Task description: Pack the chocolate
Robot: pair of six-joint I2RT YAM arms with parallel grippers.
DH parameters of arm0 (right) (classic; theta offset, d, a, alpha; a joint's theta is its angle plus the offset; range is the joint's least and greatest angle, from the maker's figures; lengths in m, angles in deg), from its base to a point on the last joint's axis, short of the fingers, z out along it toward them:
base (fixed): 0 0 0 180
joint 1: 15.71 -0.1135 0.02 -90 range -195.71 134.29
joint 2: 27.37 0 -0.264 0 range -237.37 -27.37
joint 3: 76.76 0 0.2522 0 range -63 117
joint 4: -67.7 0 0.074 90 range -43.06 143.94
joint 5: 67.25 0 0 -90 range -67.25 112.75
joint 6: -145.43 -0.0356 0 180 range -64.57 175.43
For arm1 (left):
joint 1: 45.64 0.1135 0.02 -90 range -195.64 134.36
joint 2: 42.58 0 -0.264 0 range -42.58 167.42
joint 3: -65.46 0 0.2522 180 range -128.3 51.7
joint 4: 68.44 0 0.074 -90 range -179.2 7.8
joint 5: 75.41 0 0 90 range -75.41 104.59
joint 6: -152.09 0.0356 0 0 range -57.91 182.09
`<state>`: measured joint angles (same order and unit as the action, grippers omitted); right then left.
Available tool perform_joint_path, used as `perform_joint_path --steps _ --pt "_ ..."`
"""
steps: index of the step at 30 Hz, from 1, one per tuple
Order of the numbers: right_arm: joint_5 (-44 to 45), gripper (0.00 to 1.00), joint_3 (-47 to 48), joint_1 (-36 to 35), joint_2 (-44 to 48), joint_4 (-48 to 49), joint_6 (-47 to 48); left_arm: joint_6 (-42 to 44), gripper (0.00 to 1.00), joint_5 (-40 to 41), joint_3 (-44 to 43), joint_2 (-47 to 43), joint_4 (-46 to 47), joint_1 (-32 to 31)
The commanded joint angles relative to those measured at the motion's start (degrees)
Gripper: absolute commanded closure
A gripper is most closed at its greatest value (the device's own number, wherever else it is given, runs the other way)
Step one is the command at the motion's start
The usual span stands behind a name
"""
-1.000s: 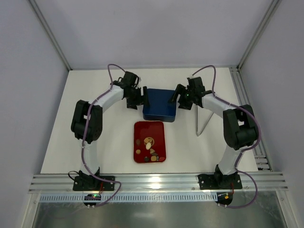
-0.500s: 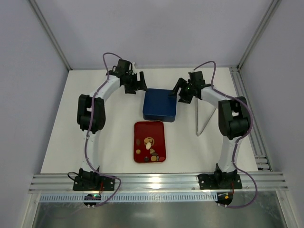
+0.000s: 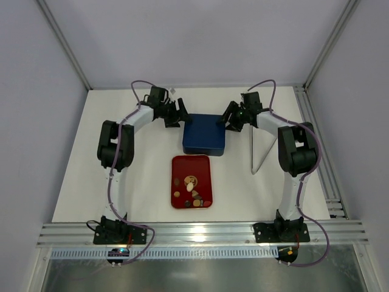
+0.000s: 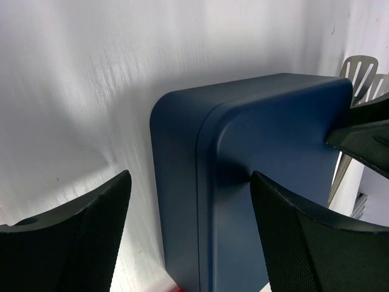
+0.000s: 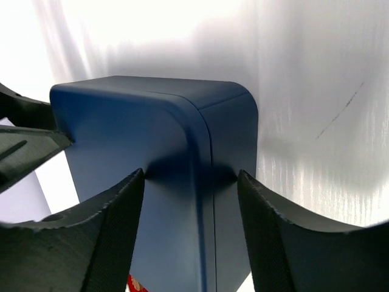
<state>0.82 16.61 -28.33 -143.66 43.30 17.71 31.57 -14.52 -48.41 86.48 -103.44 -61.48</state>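
Both grippers, left (image 3: 177,114) and right (image 3: 229,117), spread at far corners of closed blue box (image 3: 205,134); chocolates (image 3: 193,191) on red tray (image 3: 180,166) nearby; best gripped evenly, lid seam level.

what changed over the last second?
Both arms swung from the blue box's sides to its far corners. The left gripper and right gripper now sit open at the far-left and far-right corners, each straddling a corner, gripping nothing. The box, red tray of chocolates and spatula stayed put.
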Motion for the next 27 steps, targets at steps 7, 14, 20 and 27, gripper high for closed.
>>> perform_joint_path --steps 7,14,20,27 --pt "0.0 0.6 1.9 0.2 -4.0 0.7 -0.6 -1.7 0.35 5.7 9.9 -2.1 1.7 -1.1" --pt "0.1 0.64 1.0 0.2 -2.7 1.1 -0.1 -1.7 0.43 7.3 9.2 -2.6 0.9 -1.2" --pt "1.3 0.49 3.2 0.5 0.5 0.7 0.8 0.0 0.32 7.1 3.5 -4.8 -1.8 -0.3" --pt "3.9 0.35 9.2 1.4 6.8 -3.6 3.0 3.9 0.19 7.0 -5.2 -9.1 -7.5 1.6"
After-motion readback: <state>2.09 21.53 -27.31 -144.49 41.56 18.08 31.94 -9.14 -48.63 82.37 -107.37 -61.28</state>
